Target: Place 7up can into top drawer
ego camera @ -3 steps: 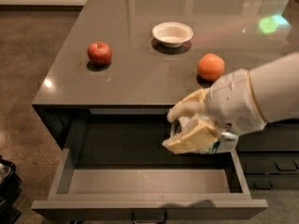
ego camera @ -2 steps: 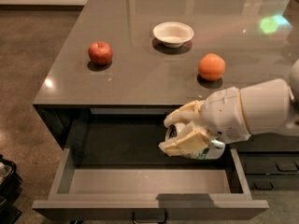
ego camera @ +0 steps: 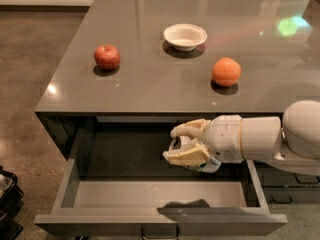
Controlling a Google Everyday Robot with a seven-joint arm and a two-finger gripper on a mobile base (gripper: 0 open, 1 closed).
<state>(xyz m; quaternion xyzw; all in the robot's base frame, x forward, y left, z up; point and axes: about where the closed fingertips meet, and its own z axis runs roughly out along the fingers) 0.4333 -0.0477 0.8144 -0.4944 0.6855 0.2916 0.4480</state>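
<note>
The grey counter (ego camera: 150,94) is a broad, glossy stone-like slab that mirrors the room lights. Under its front edge the top drawer (ego camera: 150,194) stands pulled out. It is wide and shallow, with matte grey inner walls, a dark floor and a small metal handle (ego camera: 159,232) on its front.

A smooth white arm (ego camera: 270,139) with rounded plastic shells reaches in from the right, across the drawer's opening. At its end the gripper (ego camera: 170,144) sits over the drawer's interior, right of centre and below the counter's edge. Its cream, padded-looking fingers (ego camera: 187,156) are clenched on the 7up can (ego camera: 211,165), one above and one below.

On the counter, a shallow round white bowl (ego camera: 185,35) stands at the back. A smooth orange (ego camera: 226,71) lies to its right and nearer the front, and a red apple (ego camera: 107,57) lies well apart on the left.

The can is inside the drawer's outline, and it is held clear of the floor. Its round end shows between the fingertips, and a pale, green-tinged bit shows under the lower finger.
</note>
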